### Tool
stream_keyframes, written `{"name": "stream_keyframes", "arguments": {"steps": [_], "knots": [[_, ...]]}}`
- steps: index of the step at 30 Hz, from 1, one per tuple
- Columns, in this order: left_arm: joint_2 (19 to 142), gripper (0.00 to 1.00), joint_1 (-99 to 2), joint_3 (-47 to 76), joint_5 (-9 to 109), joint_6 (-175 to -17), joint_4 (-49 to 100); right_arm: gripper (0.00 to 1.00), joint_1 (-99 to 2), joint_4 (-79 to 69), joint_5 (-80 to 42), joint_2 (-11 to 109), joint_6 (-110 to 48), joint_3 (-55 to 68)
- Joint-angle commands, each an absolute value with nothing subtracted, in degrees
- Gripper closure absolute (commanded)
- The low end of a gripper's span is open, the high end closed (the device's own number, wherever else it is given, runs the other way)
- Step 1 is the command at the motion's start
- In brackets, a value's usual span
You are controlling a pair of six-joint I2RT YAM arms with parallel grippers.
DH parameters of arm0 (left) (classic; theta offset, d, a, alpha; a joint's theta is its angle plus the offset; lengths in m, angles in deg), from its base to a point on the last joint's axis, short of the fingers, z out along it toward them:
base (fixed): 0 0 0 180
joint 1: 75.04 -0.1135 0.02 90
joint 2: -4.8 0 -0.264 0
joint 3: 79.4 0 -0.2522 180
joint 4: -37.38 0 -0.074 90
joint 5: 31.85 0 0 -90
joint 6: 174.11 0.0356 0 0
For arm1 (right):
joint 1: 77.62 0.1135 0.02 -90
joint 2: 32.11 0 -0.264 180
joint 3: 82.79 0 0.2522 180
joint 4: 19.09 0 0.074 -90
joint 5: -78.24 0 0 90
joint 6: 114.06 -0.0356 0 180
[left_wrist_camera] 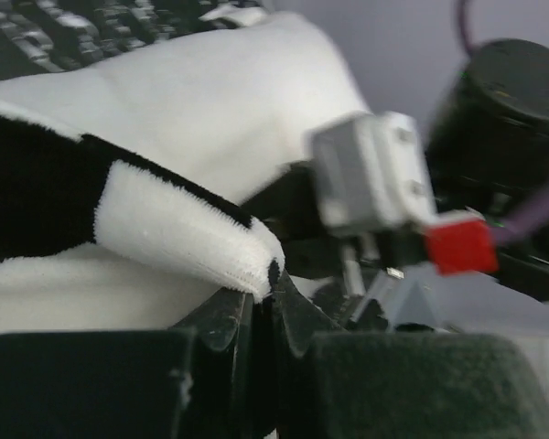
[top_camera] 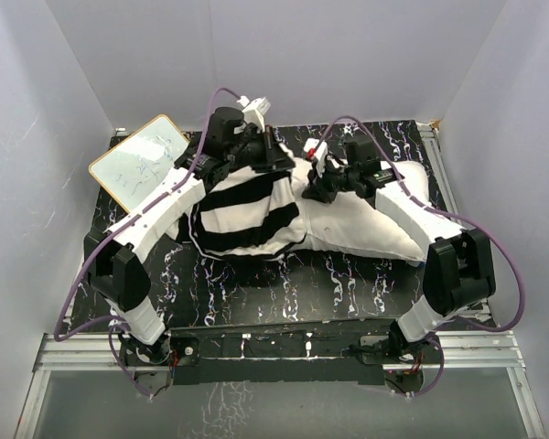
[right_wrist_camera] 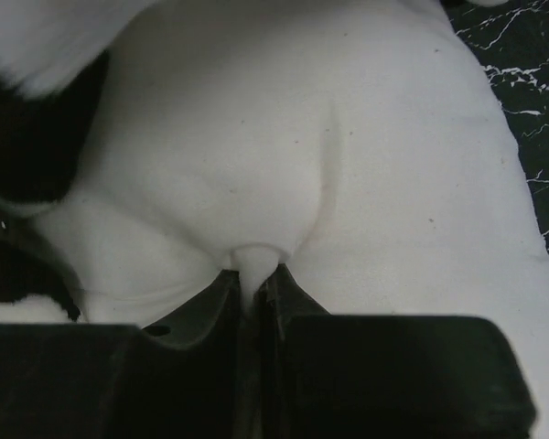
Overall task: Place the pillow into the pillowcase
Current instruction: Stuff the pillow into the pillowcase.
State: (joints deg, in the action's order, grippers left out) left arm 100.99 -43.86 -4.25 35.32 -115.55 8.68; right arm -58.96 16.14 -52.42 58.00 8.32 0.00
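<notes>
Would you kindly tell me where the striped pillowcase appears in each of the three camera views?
Top external: pillowcase centre-left, covering the left end of the pillow.
Left wrist: pillowcase fills the left half, its hem pinched by the left end effector.
Right wrist: pillowcase only at the left edge; the right end effector pinches the pillow.
Shared landmark: the plain white pillow, visible in all three.

Both arms stretched forward, wrists close; left claw (left_wrist_camera: pixel 263 294) pinching pillowcase (left_wrist_camera: pixel 169 229), right claw (right_wrist_camera: pixel 256 276) pinching pillow (right_wrist_camera: pixel 256 137).

No legible text or labels, faint scribbles on the whiteboard (top_camera: pixel 139 162) too small to read
</notes>
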Motion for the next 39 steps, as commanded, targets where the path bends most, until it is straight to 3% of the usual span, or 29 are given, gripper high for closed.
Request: {"name": "stream_keyframes", "arguments": {"steps": [1,6,10,15,20,21,26,30,39], "knots": [[100.3,1.00,-38.6,-9.4,14.1,-123.1,26.5,0.92,-58.2,2.1,-57.0,59.2,-6.9,8.0],[97.0,1.00,-38.1,2.3,12.2,-127.8,36.1,0.92,-59.1,-8.6,-61.7,58.4,-18.6,3.8],[95.0,0.76,-38.2,15.0,13.7,-129.8,40.1,0.89,-60.1,-15.4,-66.6,58.4,-19.5,-7.1],[88.2,0.46,-40.5,21.4,17.4,-125.3,32.5,0.53,-65.2,-0.4,-78.1,56.0,-2.1,-7.1],[74.3,0.06,-41.0,21.3,34.1,-111.5,18.9,0.32,-71.4,13.8,-81.5,51.0,11.5,-3.6],[71.9,0.03,-41.1,21.3,37.6,-110.2,17.6,0.28,-72.2,14.0,-80.9,49.9,11.7,-3.5],[71.5,0.03,-42.3,14.7,50.6,-107.1,9.4,0.01,-73.2,7.7,-70.2,48.4,4.1,-1.0],[85.5,0.03,-42.3,-0.1,55.4,-106.7,-0.3,0.00,-73.3,-0.3,-62.2,51.5,-4.6,0.8],[111.1,0.03,-39.1,-23.8,68.5,-100.1,-11.9,0.00,-73.2,0.9,-54.3,60.9,-3.7,4.9]]}}
